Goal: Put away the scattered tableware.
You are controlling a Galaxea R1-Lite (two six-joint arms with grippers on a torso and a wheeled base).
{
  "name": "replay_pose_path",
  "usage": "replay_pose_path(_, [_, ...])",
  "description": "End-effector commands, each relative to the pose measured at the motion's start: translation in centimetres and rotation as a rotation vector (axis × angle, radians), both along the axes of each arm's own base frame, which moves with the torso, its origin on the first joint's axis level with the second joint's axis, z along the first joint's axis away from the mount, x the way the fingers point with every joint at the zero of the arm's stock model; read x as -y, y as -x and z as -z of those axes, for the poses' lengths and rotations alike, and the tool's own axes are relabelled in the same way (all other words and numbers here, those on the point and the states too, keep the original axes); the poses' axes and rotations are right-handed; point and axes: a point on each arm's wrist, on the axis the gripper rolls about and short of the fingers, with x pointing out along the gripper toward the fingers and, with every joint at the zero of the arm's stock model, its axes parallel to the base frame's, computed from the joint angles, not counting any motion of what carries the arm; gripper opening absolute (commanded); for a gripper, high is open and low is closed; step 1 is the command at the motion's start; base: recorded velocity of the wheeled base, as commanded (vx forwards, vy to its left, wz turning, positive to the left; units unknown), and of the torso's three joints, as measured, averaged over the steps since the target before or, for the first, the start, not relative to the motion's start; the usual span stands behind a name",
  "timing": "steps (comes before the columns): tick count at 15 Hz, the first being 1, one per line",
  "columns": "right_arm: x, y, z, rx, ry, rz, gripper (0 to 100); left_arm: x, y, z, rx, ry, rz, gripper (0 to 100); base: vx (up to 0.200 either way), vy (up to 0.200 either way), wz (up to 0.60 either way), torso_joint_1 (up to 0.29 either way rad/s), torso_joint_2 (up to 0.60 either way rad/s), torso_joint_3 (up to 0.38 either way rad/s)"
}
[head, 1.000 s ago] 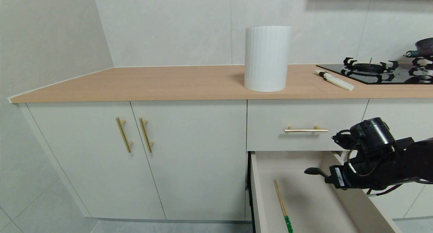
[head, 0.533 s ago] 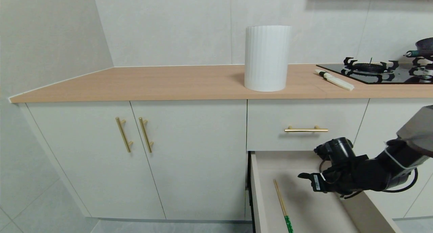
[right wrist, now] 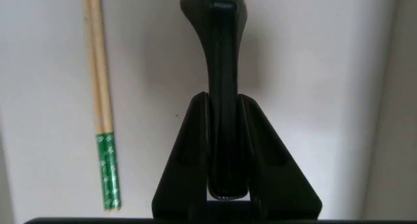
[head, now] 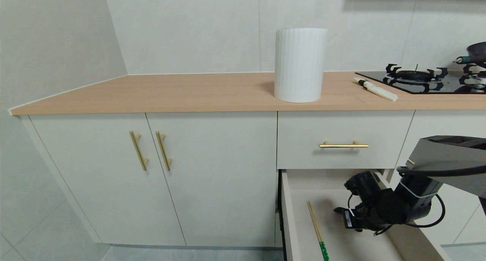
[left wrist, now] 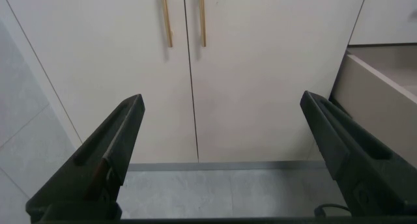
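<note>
The lower drawer (head: 287, 215) stands pulled out, with a pair of wooden chopsticks with green ends (head: 317, 230) lying on its floor near one side wall. My right gripper (head: 349, 217) hangs low inside the drawer, shut on a black utensil (head: 339, 210) whose rounded end sticks out ahead of the fingers. In the right wrist view the black utensil (right wrist: 218, 35) sits clamped in my right gripper (right wrist: 225, 107), just above the drawer floor and beside the chopsticks (right wrist: 101, 120). My left gripper (left wrist: 221, 105) is open, held low facing the cabinet doors (left wrist: 189, 68).
On the wooden counter stand a tall white ribbed container (head: 300, 65) and a pale knife-like utensil (head: 376, 89) next to the gas hob (head: 417, 80). A shut drawer with a brass handle (head: 343, 145) sits right above the open one. Cabinet doors (head: 152, 151) lie to the left.
My right arm has come down and leftward, carrying the black utensil from above the drawer's right wall to low inside the drawer. Chopsticks unmoved.
</note>
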Motion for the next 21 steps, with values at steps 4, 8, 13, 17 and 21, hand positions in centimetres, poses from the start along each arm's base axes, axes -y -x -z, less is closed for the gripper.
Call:
replay_pose_path(4, [-0.03, 0.06, 0.97, -0.018, 0.036, 0.010, 0, 0.00, 0.00, 0.00, 0.000, 0.000, 0.000, 100, 0.000, 0.000, 0.00, 0.000, 0.00, 0.000])
replay_pose_path(8, [-0.15, 0.02, 1.09, -0.018, 0.037, 0.008, 0, 0.00, 0.00, 0.00, 0.000, 0.000, 0.000, 100, 0.000, 0.000, 0.00, 0.000, 0.00, 0.000])
replay_pose_path(13, [-0.15, -0.10, 1.17, -0.015, 0.046, 0.013, 0, 0.00, 0.00, 0.00, 0.000, 0.000, 0.000, 100, 0.000, 0.000, 0.00, 0.000, 0.00, 0.000])
replay_pose_path(17, [-0.15, -0.10, 1.17, -0.015, 0.045, 0.014, 100, 0.00, 0.00, 0.00, 0.000, 0.000, 0.000, 100, 0.000, 0.000, 0.00, 0.000, 0.00, 0.000])
replay_pose_path(21, [-0.15, -0.10, 1.17, -0.015, 0.045, 0.015, 100, 0.00, 0.00, 0.00, 0.000, 0.000, 0.000, 100, 0.000, 0.000, 0.00, 0.000, 0.00, 0.000])
